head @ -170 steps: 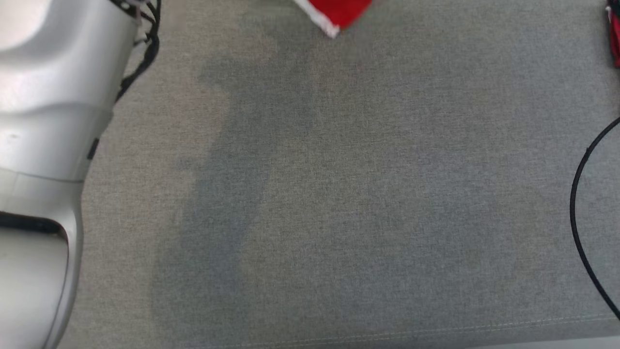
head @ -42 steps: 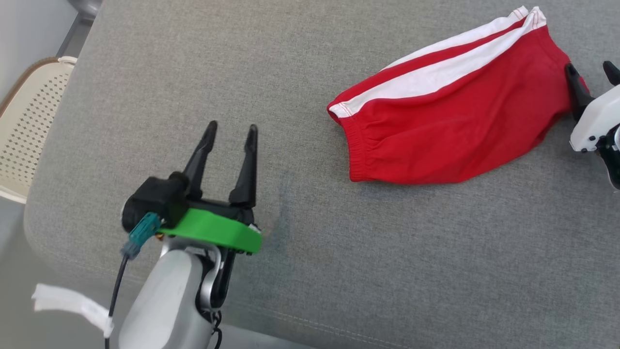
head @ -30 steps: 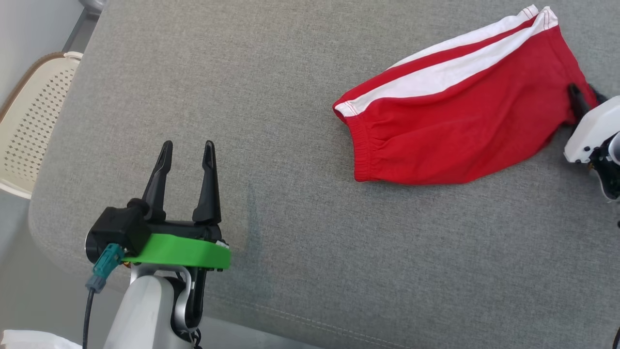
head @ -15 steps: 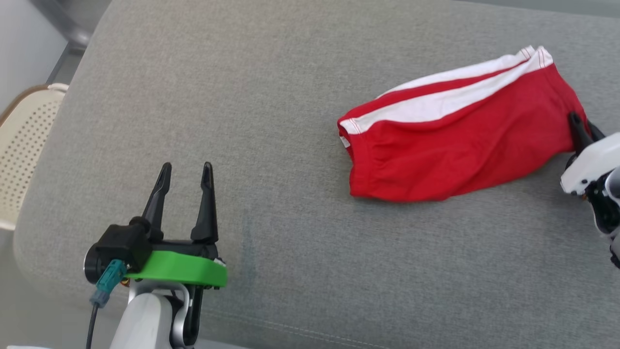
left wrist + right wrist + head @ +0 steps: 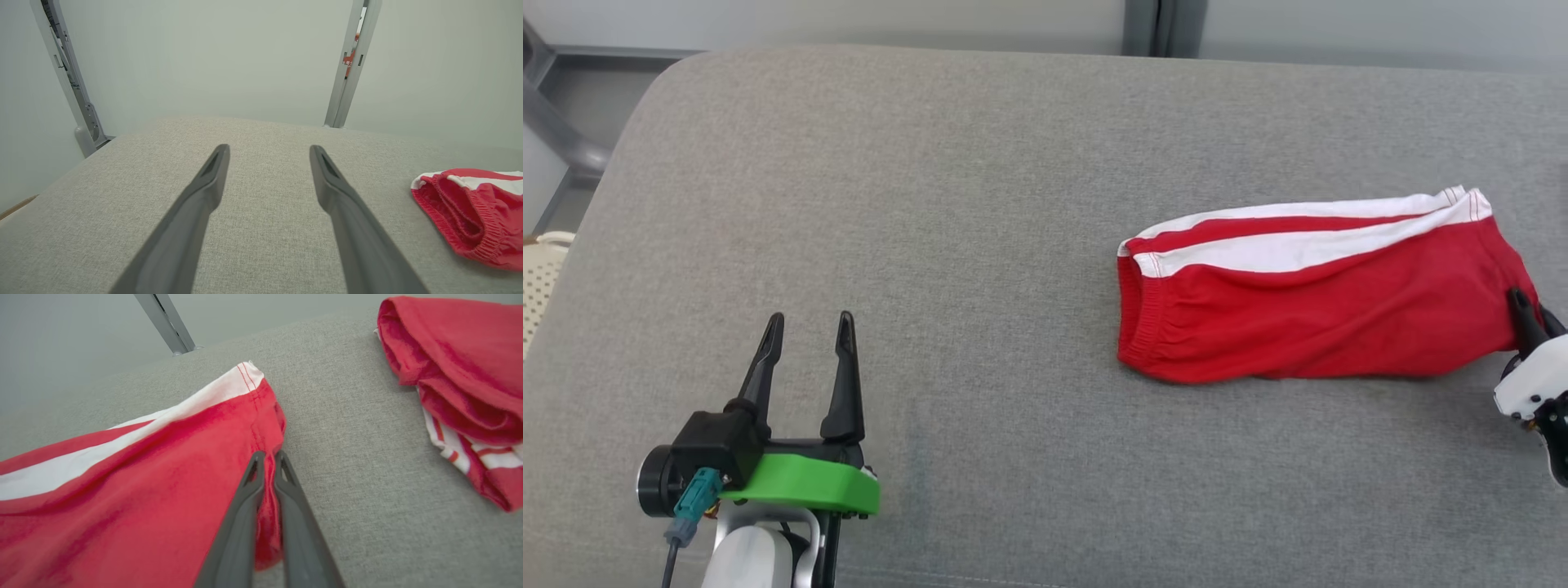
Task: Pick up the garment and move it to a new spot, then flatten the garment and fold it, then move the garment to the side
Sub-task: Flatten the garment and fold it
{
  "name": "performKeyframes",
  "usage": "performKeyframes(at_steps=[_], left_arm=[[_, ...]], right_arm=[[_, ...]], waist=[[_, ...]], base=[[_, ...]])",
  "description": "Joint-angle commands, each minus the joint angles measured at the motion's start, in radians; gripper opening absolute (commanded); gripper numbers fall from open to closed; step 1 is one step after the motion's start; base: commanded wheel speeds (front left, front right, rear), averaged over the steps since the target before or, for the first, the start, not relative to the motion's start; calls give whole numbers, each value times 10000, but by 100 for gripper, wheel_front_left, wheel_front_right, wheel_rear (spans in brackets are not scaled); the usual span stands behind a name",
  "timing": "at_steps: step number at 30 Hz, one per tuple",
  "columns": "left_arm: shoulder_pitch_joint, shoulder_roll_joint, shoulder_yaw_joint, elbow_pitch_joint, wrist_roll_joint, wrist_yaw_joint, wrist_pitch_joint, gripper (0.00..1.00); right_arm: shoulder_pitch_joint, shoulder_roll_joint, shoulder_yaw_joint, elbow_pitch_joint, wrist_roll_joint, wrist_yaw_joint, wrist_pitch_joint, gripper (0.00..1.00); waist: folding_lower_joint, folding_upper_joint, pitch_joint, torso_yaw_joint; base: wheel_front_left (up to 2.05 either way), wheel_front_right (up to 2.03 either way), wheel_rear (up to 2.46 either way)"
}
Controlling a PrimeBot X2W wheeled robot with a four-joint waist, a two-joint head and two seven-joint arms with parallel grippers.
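red shorts (image 5: 1307,327) are spread right of middle on the grey cushion (image 5: 931,204), hem clenched by the right jaws, half cut off at the head view's edge; left jaws are held released over bare cushion.

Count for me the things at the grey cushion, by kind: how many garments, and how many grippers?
Garments: 2 (the red garment with white stripes; a second red garment lying apart from it)
Grippers: 2 (the left gripper, open; the right gripper, shut on the striped garment's edge)
Total: 4
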Motion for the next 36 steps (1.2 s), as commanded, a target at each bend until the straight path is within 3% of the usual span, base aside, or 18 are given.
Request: performKeyframes(at_steps=[1, 11, 19, 26, 36], left_arm=[[195, 22, 44, -17, 67, -30, 3, 100], [242, 21, 210, 115, 301, -92, 3, 100], [332, 21, 278, 222, 331, -162, 3, 100], [364, 20, 177, 195, 163, -132, 3, 100], [279, 21, -194, 133, -195, 45, 3, 100]], right_arm=[[156, 34, -54, -34, 35, -16, -76, 0], [-273, 477, -694, -767, -814, -15, -79, 0], [-343, 1273, -967, -2284, -2070, -15, -82, 0], [-87, 1969, -304, -3513, -2921, -15, -82, 0], [840, 2758, 920, -3938, -3188, -15, 64, 0]], waist=[[0, -1, -164, -189], [0, -1, -407, -368], [0, -1, -649, -272], [0, -1, -709, 11], [0, -1, -445, 550]], base=[[0, 0, 0], [0, 0, 0], [0, 0, 0], [0, 0, 0], [0, 0, 0]])
